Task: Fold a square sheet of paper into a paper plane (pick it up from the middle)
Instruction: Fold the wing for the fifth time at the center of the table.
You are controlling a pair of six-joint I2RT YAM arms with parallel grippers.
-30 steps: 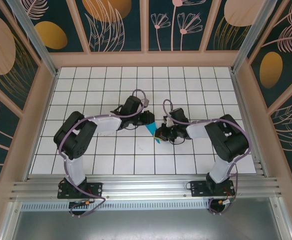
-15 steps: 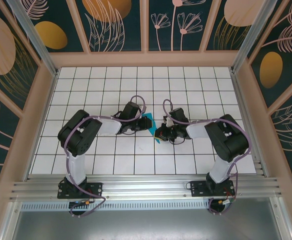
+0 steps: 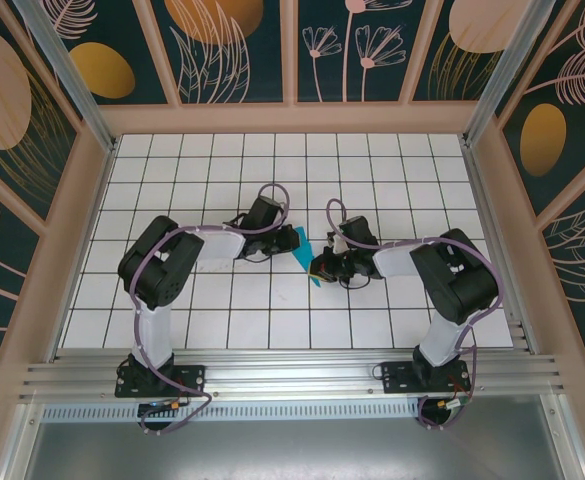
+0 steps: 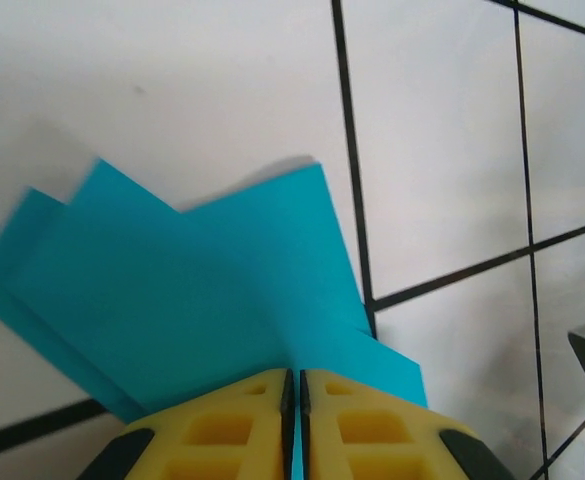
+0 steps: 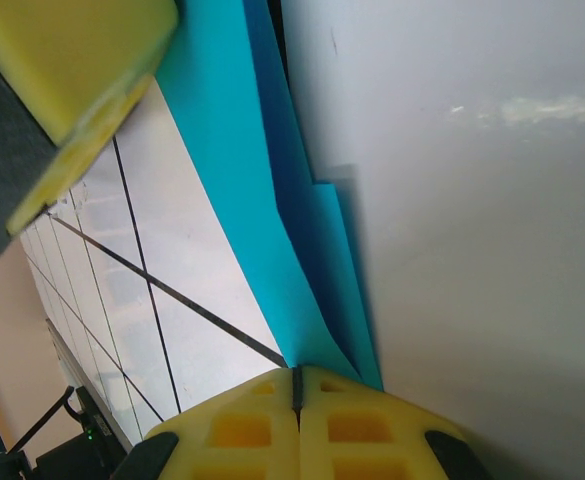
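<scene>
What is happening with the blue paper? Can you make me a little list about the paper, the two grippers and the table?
teal paper: folded into overlapping layers, not a plane shape yet
left gripper: nearly shut, low over the paper, not gripping it
right gripper: shut on one end of the paper
table: white tiles with black grid lines
place: the paper sits between the two grippers, near the middle of the table

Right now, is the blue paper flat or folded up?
Folded. The paper shows stacked layers with stepped edges, and only the right pincer is shut on it.
</scene>
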